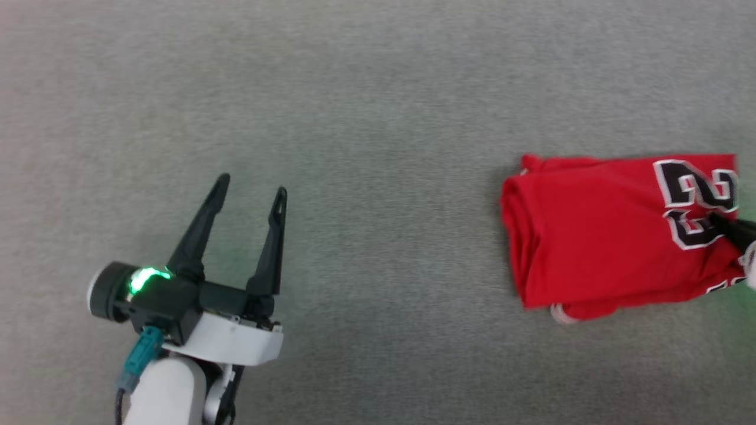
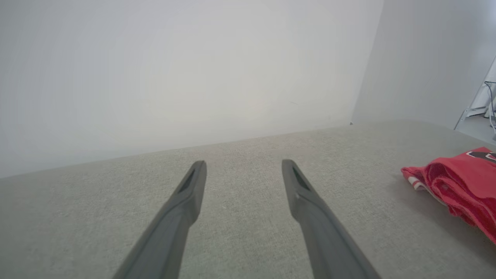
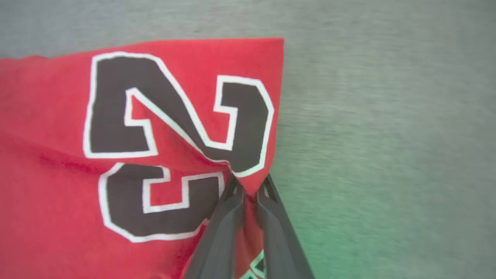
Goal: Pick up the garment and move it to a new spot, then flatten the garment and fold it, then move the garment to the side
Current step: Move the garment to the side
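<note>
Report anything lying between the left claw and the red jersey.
Nothing visible: just bare grey woven surface separates the open left claw from the folded red jersey shirt, whose edge the right claw pinches.

I'm prob. in a bare test lab, not a home: plain white walls (image 2: 174, 77) meeting at a corner, wide grey fabric-covered work surface (image 2: 248, 232), white equip. stand (image 2: 473, 111) w/ cables past its far edge.

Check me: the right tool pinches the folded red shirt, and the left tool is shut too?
Not quite. The left tool is wide open, as the left wrist view shows. The right tool does pinch the folded red shirt.
</note>
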You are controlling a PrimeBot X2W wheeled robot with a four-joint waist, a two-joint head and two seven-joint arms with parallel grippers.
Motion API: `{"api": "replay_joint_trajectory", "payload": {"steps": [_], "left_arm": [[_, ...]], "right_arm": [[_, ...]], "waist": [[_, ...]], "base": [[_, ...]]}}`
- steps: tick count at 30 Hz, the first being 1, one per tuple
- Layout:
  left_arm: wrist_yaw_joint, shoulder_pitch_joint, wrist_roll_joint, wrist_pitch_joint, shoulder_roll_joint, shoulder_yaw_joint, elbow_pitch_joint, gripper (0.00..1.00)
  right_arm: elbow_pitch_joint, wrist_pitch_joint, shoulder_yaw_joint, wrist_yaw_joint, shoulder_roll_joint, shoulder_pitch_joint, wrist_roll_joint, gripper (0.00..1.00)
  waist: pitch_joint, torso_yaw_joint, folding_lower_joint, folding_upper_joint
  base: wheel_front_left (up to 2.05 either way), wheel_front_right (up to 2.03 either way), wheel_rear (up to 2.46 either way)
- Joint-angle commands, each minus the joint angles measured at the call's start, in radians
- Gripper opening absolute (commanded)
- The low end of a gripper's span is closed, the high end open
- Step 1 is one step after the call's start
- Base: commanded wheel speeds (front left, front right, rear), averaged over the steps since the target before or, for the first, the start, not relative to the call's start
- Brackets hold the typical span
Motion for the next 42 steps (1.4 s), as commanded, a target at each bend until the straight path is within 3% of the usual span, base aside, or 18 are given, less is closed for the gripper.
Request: {"api": "replay_joint_trajectory", "payload": {"steps": [1,10,18,28,31,38,39,40,41,42], "left_arm": [[-0.003,-0.026,0.006,0.001,0.013,-0.007,-0.008,1.00],[-0.003,-0.146,0.023,0.001,0.089,-0.092,0.004,1.00],[-0.003,-0.384,0.021,0.001,0.165,-0.226,0.054,1.00],[-0.003,-0.657,0.007,0.001,0.192,-0.362,0.106,1.00],[-0.003,-0.689,0.006,0.001,0.194,-0.383,0.118,1.00],[-0.003,-0.709,0.005,0.001,0.205,-0.395,0.140,1.00],[-0.003,-0.708,0.005,0.001,0.203,-0.396,0.143,1.00],[-0.003,-0.708,0.004,0.001,0.202,-0.396,0.144,1.00],[-0.003,-0.707,0.002,0.001,0.200,-0.394,0.145,1.00],[-0.003,-0.701,0.000,0.001,0.198,-0.390,0.147,1.00]], "right_arm": [[0.026,-0.028,-0.027,-0.005,-0.010,-0.005,0.002,0.00],[0.158,-0.213,-0.168,-0.004,-0.010,-0.081,-0.019,0.00],[0.333,-0.400,-0.273,-0.004,-0.023,-0.203,-0.089,0.00],[0.573,-0.614,-0.279,-0.004,-0.029,-0.419,-0.235,0.00],[0.643,-0.658,-0.258,-0.004,-0.039,-0.465,-0.289,0.00],[0.773,-0.731,-0.224,-0.004,0.004,-0.542,-0.338,0.00],[0.786,-0.740,-0.213,-0.004,0.002,-0.548,-0.349,0.14],[0.799,-0.749,-0.203,-0.004,-0.002,-0.552,-0.356,0.44],[0.811,-0.757,-0.197,-0.004,-0.004,-0.555,-0.361,1.00],[0.823,-0.766,-0.193,-0.004,-0.007,-0.559,-0.365,1.00]], "waist": [[0.018,-0.054,0.0000,0.0000],[0.086,-0.181,0.0000,0.0000],[0.189,-0.248,0.0000,0.0000],[0.294,-0.266,0.0000,0.0000],[0.306,-0.264,0.0000,0.0000],[0.315,-0.264,0.0000,0.0000],[0.313,-0.262,0.0000,0.0000],[0.311,-0.260,0.0000,0.0000],[0.307,-0.257,0.0000,0.0000],[0.301,-0.253,0.0000,0.0000]], "base": [[0.00,0.00,0.00],[0.00,0.00,0.00],[0.00,0.00,0.00],[0.00,0.00,0.00],[0.00,0.00,0.00],[0.00,0.00,0.00],[0.00,0.00,0.00],[0.00,0.00,0.00],[0.00,0.00,0.00],[0.00,0.00,0.00]]}}
